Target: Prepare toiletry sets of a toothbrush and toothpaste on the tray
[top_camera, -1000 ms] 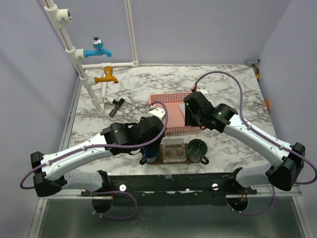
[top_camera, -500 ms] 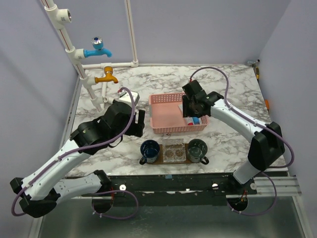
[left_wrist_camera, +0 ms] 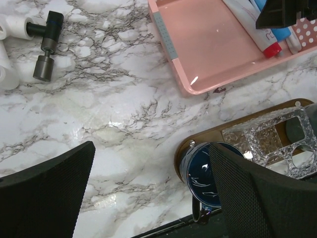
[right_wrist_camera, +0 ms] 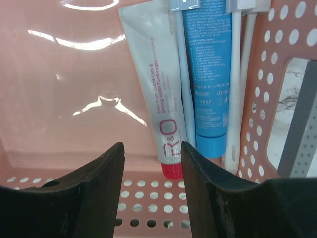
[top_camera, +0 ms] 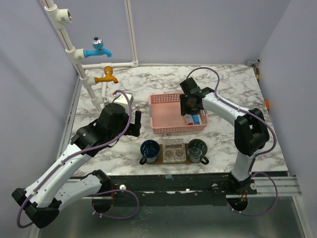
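One pink basket [top_camera: 167, 115] is holding one white red-capped tube [right_wrist_camera: 158, 99], one blue tube [right_wrist_camera: 208, 74] and at least two white toothbrush handles [right_wrist_camera: 234, 99]. One wooden tray [left_wrist_camera: 205, 137] is carrying two dark mugs [top_camera: 149, 150] and one clear holder [top_camera: 174, 150]. Two taps [top_camera: 96, 51] are showing behind.

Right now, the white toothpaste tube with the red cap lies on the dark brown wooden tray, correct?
No. The white toothpaste tube with the red cap lies in the pink slotted plastic basket, not on the tray, as the right wrist view shows.

Toothpaste [right_wrist_camera: 163, 109] w/ toothbrushes [right_wrist_camera: 234, 99] in pink basket [right_wrist_camera: 64, 99]
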{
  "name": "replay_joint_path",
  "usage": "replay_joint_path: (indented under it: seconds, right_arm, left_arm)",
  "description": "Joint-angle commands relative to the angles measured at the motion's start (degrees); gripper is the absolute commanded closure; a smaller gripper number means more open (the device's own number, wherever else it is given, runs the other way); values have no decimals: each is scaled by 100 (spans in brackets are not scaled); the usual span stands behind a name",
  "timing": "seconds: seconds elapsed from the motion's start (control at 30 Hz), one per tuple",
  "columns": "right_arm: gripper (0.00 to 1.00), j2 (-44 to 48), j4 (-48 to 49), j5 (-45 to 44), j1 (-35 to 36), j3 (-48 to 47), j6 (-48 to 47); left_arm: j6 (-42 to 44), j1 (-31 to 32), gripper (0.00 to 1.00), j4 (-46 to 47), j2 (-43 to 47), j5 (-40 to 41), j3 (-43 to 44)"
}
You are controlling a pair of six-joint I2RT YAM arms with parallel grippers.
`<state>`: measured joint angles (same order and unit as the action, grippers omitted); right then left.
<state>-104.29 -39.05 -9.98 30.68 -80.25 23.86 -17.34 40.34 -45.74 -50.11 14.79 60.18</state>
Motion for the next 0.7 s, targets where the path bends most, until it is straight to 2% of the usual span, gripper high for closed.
replay_joint_path:
  seconds: [0.0,0.5,0.67]
  right_arm:
    - [47,-353,108,150,-112,-226,-140]
    - [48,-844,200,426,-189,-173,-242]
    - [52,-925,300,524,-185,-35,-219]
  left_arm:
    - [178,-55,2,458,94,-255,-226]
    - [101,-131,2,1158,-112,-406,-965]
    - [82,-158,2,1171,-175,-459,-988]
